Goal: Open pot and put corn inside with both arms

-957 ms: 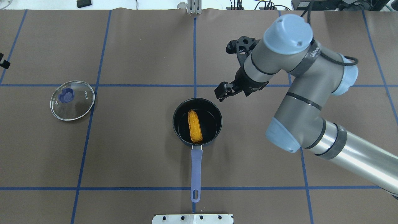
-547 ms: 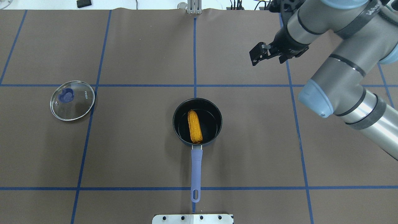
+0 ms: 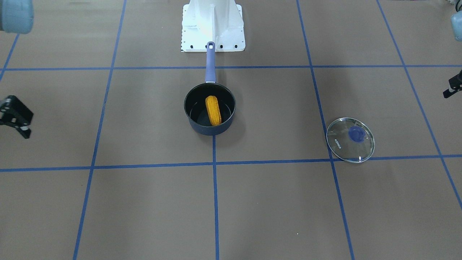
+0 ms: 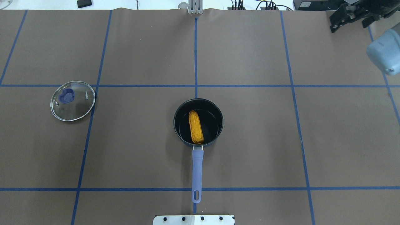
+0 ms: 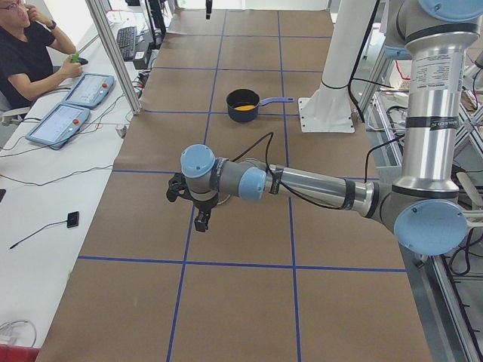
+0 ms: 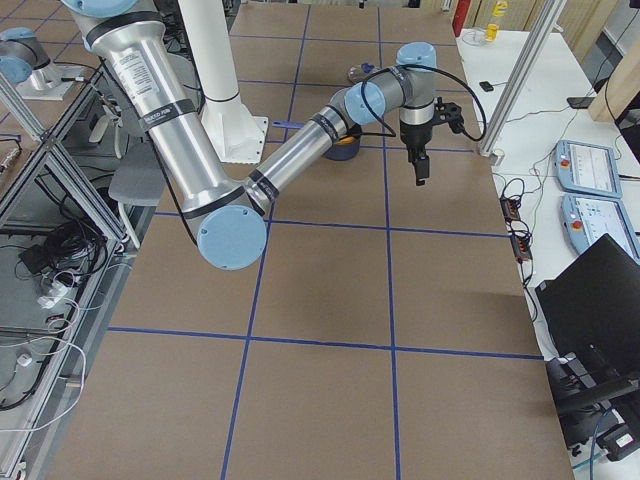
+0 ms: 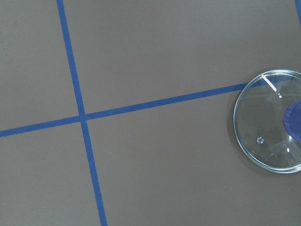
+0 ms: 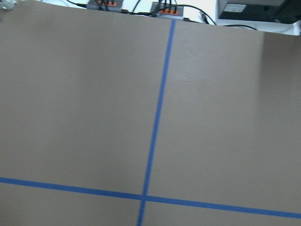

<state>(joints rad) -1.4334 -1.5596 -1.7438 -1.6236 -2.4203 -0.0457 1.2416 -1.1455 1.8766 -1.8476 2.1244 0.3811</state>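
Note:
The dark navy pot (image 4: 213, 121) stands uncovered at the table's middle, its lavender handle (image 4: 197, 168) pointing at the robot base. The yellow corn (image 4: 196, 126) lies inside it, also seen in the front view (image 3: 213, 110). The glass lid (image 4: 72, 100) lies flat on the table far to the left, knob up; it also shows in the left wrist view (image 7: 270, 122). My right gripper (image 4: 339, 21) hangs open and empty over the far right corner, well away from the pot. My left gripper (image 3: 453, 88) hangs beyond the lid; I cannot tell whether it is open or closed.
Blue tape lines (image 4: 196, 86) grid the brown table cover. The white robot base plate (image 3: 213, 27) sits just behind the handle's end. An operator (image 5: 30, 56) sits at a side desk with control tablets. Cables and boxes line the table's far edge (image 4: 243, 4).
My right arm has pulled back from beside the pot's rim, up and to the far right corner. Pot, corn and lid have not moved.

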